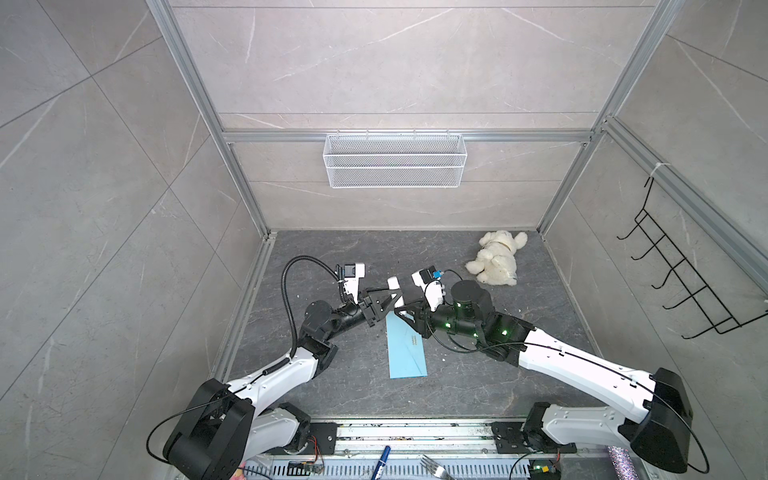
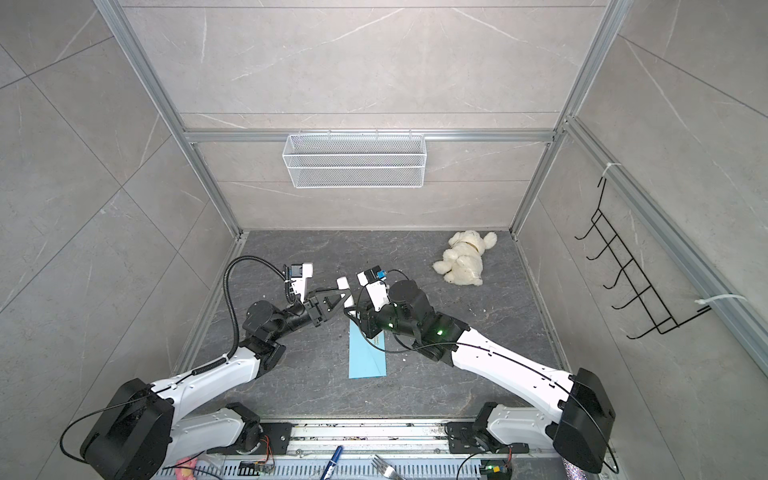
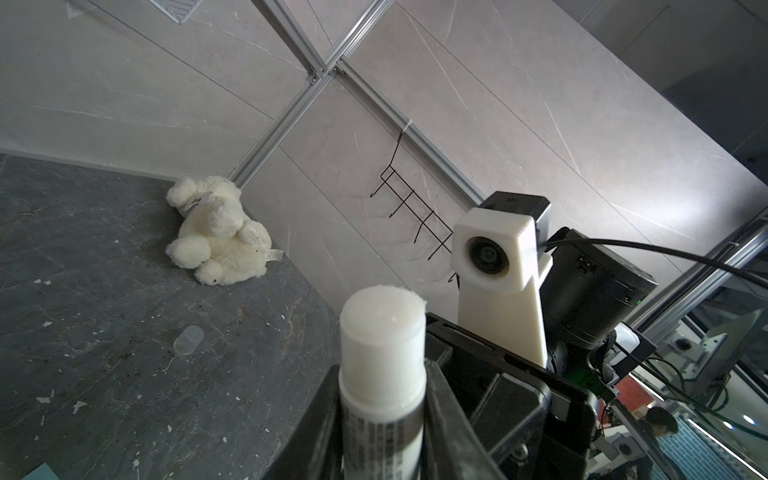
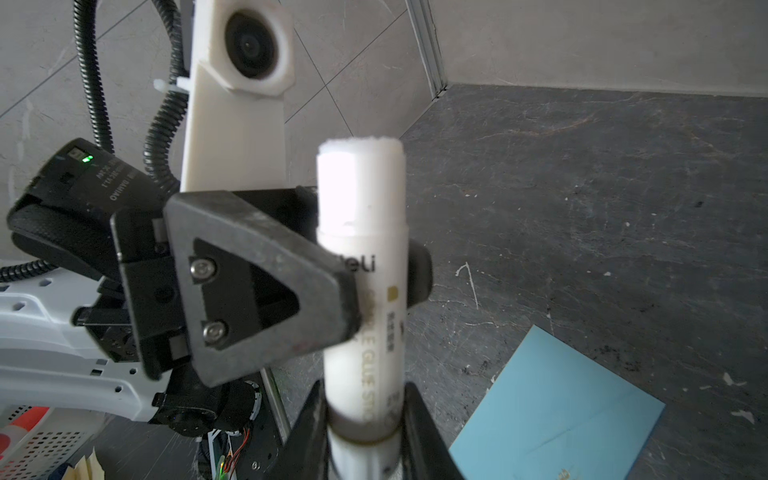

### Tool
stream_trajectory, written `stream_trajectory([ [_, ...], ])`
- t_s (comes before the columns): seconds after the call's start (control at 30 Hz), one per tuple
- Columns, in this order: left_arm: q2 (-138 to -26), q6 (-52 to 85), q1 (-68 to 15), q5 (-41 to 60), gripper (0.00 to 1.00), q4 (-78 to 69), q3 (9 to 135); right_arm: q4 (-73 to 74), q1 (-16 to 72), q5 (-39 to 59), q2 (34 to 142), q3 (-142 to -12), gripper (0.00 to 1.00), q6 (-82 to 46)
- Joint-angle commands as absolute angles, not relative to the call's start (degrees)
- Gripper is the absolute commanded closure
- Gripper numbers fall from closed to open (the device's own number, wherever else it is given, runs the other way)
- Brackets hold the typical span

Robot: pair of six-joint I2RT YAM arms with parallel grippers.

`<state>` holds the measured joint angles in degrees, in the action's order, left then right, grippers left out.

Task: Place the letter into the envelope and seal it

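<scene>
Tabletop (image 1: pixel 457 395) is dark stone, enclosed by grey tiled walls (image 1: pixel 83 208). A wire basket (image 1: pixel 395 160) hangs on the back wall, a plush toy (image 1: pixel 496 257) lies at rear right, and a hook rack (image 1: pixel 681 270) is on the right wall. At centre, the envelope (image 1: pixel 407 353) lies flat. Reaching inward, the left gripper (image 4: pixel 374 291) clamps the glue stick (image 4: pixel 361 187) mid-body. The right gripper (image 4: pixel 365 415) grips its base.

I see a matt blue paper envelope (image 1: pixel 407 353) on a dull, stone-look table (image 1: pixel 478 386) flecked with scraps. The glue stick (image 4: pixel 365 374) is smooth white plastic, its tip waxy, I think. The bear (image 1: pixel 496 257) is fluffy cloth; the basket (image 1: pixel 395 162) white metal mesh.
</scene>
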<state>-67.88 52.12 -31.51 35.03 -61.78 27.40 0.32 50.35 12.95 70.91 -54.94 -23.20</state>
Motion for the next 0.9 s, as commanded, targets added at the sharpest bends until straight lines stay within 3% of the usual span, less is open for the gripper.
stream_trajectory([
  [0.0, -67.63, 50.67, -31.65, 35.09, 0.85, -64.31, 28.57, 1.43, 50.21, 14.02, 71.79, -55.01, 1.0, -23.73],
  [0.13, -67.2, 49.92, -31.73, 34.32, 1.0, -61.74, 28.59, -1.34, 50.19, 10.72, 72.4, -56.14, 1.0, -22.57],
  [0.37, -65.02, 46.65, -31.82, 30.17, 1.0, -52.33, 28.95, -9.22, 51.12, -1.38, 73.93, -60.11, 1.0, -19.49],
  [0.87, -66.7, 45.77, -32.17, 27.82, 1.0, -48.09, 29.78, -21.36, 66.29, -51.46, 86.8, -73.44, 1.0, -10.58],
])
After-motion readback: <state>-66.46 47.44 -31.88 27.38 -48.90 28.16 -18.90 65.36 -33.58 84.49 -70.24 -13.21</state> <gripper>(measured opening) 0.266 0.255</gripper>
